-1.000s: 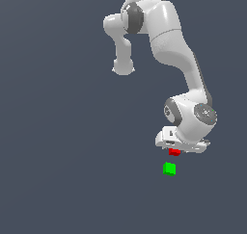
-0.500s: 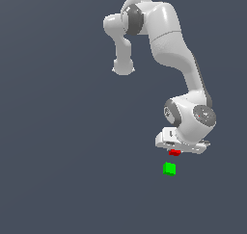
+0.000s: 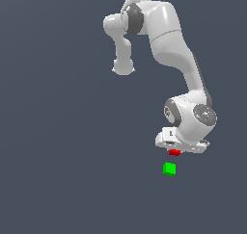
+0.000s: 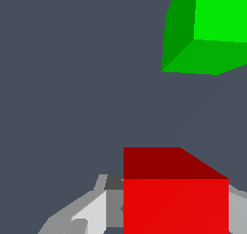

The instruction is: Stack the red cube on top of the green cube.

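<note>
Arm bent low, red cube (image 3: 174, 152) at the gripper (image 3: 175, 151).
Fingers (image 4: 87, 214) flank the red cube, seemingly clamped on it, though contact is hard to confirm. Green cube (image 3: 169, 169) sits apart, just below in the exterior view.

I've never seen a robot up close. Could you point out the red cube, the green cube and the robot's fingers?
red cube (image 4: 175, 206): wrist view, its bright front face.
green cube (image 3: 169, 169): exterior view, middle of the cube.
fingers (image 4: 91, 210): wrist view, pale finger beside the red cube.
</note>
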Motion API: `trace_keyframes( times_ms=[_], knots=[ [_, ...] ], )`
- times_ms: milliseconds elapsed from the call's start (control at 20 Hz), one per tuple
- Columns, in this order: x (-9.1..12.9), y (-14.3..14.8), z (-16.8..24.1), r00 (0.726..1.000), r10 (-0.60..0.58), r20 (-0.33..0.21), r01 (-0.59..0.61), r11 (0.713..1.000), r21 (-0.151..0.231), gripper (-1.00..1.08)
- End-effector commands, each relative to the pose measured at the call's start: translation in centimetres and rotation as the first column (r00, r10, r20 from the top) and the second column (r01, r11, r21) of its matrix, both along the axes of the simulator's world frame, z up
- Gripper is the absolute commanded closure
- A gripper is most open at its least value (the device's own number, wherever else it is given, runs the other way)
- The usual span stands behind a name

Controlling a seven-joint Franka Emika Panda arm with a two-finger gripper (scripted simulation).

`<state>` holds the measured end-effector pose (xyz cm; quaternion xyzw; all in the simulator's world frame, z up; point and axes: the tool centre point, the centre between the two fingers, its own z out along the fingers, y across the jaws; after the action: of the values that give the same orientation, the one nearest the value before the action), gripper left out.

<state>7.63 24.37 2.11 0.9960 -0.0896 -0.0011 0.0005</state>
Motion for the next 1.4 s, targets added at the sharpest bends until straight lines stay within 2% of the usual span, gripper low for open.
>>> trace_keyframes(
  times_ms=[0, 750, 1350],
  knots=[
    [0.0, 0.0, 0.6, 1.0, 0.0, 0.002, 0.0, 1.0, 0.001, 1.08],
    [-0.1, 0.0, 9.3, 1.0, 0.0, 0.002, 0.0, 1.0, 0.001, 1.08],
    [0.4, -0.2, 9.6, 1.0, 0.0, 0.003, 0.0, 1.0, 0.001, 1.08]
  ],
)
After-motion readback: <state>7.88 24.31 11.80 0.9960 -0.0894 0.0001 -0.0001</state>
